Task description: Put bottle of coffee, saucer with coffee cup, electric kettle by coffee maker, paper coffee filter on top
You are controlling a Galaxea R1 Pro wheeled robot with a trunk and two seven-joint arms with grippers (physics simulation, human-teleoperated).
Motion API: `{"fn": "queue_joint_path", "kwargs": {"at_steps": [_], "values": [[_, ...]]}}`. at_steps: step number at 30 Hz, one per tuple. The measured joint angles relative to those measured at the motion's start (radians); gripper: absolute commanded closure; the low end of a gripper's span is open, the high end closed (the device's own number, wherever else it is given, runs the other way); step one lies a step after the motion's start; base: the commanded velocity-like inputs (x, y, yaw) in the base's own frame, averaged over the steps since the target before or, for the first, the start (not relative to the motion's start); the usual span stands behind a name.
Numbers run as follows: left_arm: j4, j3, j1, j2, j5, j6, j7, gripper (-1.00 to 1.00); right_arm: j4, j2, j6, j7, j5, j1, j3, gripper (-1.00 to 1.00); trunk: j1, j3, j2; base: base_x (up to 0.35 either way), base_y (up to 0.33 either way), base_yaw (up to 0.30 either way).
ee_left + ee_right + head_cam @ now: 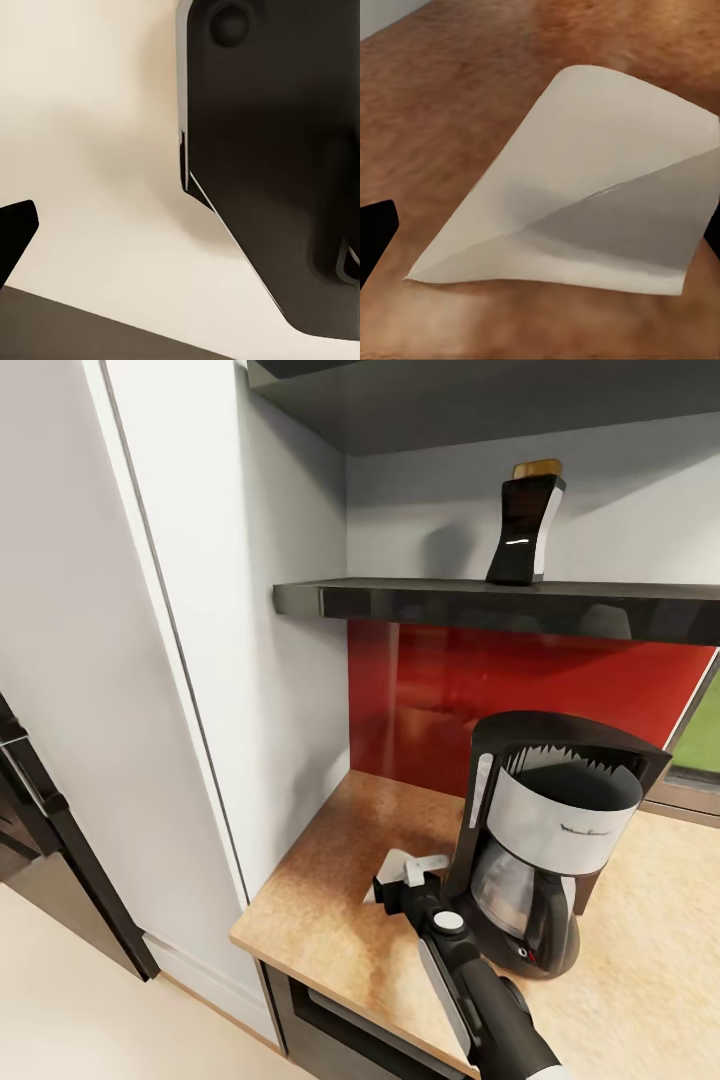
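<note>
One paper coffee filter [577, 187] lies flat on the surface [330, 900], just beside the coffee maker [545, 840] on its shelf-wall side, a sensible spot since it must go on top of that machine. The right pincer [405, 880] hangs directly over the filter, aimed down at it, fingers spread wide to either side and holding nothing; this looks like the approach to a pick. The bottle of coffee [525, 525] stands upright on the kitchen shelf [450, 600], above and behind the coffee maker. Whether the left pincer is wide or narrow I cannot tell.
</note>
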Motion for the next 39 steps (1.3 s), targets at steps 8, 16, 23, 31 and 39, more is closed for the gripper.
{"fn": "queue_joint_path", "kwargs": {"at_steps": [8, 16, 23, 31, 39], "values": [[0.001, 0.000, 0.000, 0.000, 0.000, 0.000, 0.000, -1.00, 0.021, 0.000, 0.000, 0.001, 0.000, 0.000, 0.001, -1.00, 0.000, 0.000, 0.000, 0.000, 0.000, 0.000], [0.001, 0.000, 0.000, -0.001, 0.000, 0.000, 0.000, -1.00, 0.022, 0.000, 0.000, 0.001, 0.000, 0.000, 0.002, -1.00, 0.000, 0.000, 0.000, 0.000, 0.000, 0.000], [0.001, 0.000, 0.000, 0.000, 0.000, 0.000, 0.000, -1.00, 0.022, 0.001, 0.000, 0.001, 0.000, 0.000, 0.014, -1.00, 0.000, 0.000, 0.000, 0.000, 0.000, 0.000], [0.001, 0.000, 0.000, 0.000, 0.000, 0.000, 0.000, -1.00, 0.022, 0.002, 0.000, 0.002, 0.000, 0.000, 0.047, -1.00, 0.000, 0.000, 0.000, 0.000, 0.000, 0.000], [0.001, 0.000, 0.000, 0.000, 0.000, 0.000, 0.000, -1.00, 0.023, 0.002, 0.000, 0.002, 0.000, 0.000, 0.047, -1.00, 0.000, 0.000, 0.000, 0.000, 0.000, 0.000]]}}
